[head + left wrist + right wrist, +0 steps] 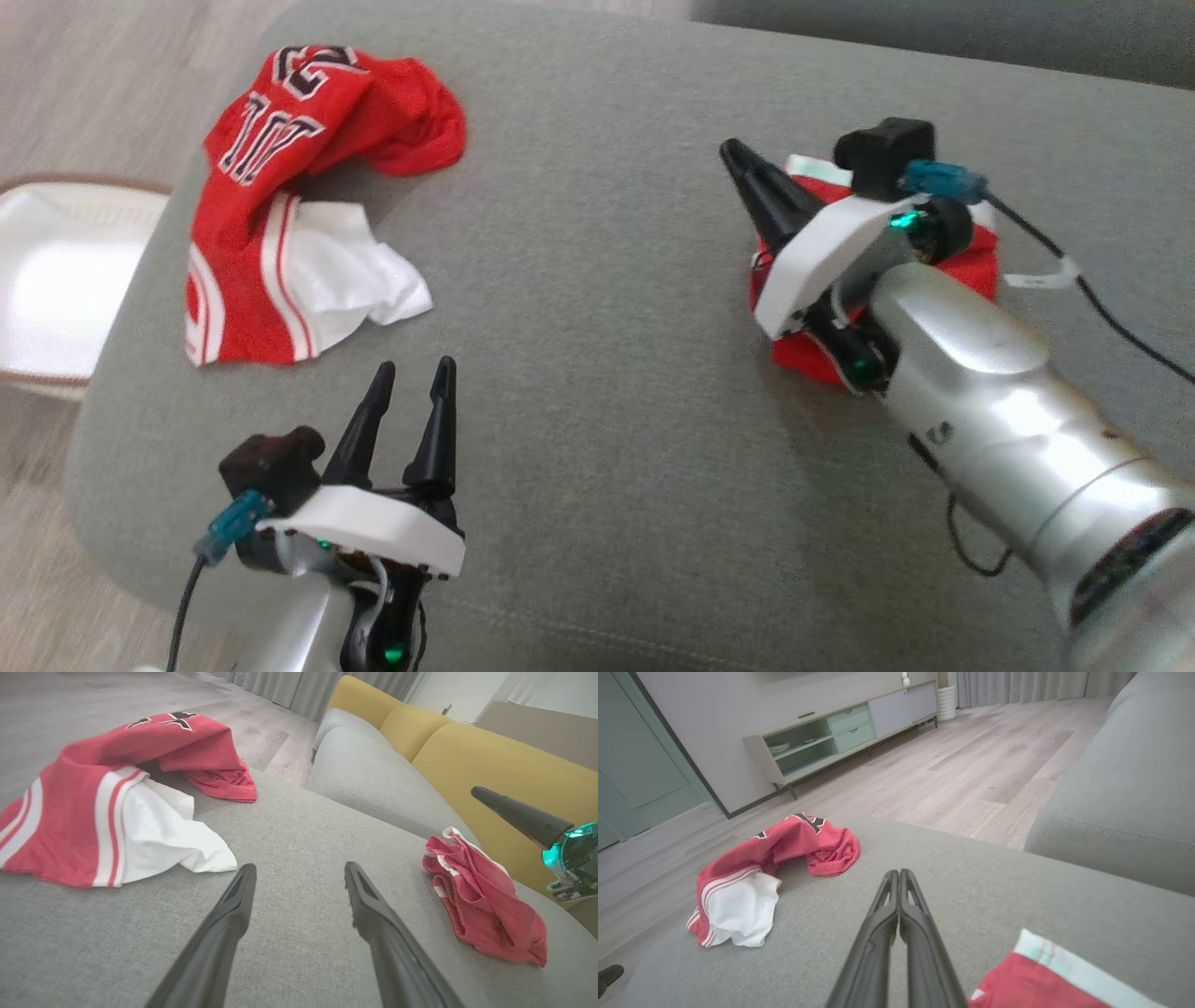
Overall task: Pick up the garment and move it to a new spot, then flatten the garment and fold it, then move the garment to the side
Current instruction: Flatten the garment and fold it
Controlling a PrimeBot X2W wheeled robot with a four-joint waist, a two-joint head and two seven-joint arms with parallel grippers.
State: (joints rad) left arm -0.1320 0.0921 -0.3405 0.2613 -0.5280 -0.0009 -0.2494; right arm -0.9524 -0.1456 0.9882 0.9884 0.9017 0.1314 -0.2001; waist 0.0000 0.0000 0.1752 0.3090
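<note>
The crumpled red jersey (271, 168) is seen at the far left of the grey sofa (597, 308), close to its edge and well apart from both end effectors. The left end effector (414, 364) is held apart and empty. The right end effector (731, 151) is pressed together, empty, above a folded red garment (971, 271). If only one layer is pinched, the jersey may be dragged off the edge. The folded garment may be rumpled by the right arm (990, 392) above it.
</note>
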